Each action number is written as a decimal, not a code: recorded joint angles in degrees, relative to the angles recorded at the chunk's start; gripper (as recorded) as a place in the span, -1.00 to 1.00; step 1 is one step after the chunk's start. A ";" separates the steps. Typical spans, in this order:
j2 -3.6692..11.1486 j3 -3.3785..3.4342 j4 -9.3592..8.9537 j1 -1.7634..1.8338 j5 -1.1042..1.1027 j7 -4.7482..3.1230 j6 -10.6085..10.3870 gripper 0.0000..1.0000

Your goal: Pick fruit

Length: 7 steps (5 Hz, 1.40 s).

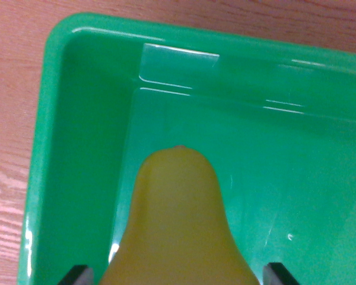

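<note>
A yellow pear fills the lower middle of the wrist view, its narrow stem end pointing up the picture. It sits between my gripper fingers, whose dark tips show at either side of its wide base at the bottom edge. The fingers press against the pear's sides, so the gripper is shut on it. Below the pear lies the inside of a green plastic bin, its floor bare where visible.
The bin's rim runs along the top and left of the picture. Outside it is a reddish wooden tabletop, visible at the left and along the top.
</note>
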 joint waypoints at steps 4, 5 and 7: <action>-1.87 0.03 3.11 -0.09 0.13 0.06 4.98 1.00; -2.76 0.05 4.59 -0.13 0.19 0.09 7.35 1.00; -3.55 0.06 5.89 -0.17 0.24 0.11 9.43 1.00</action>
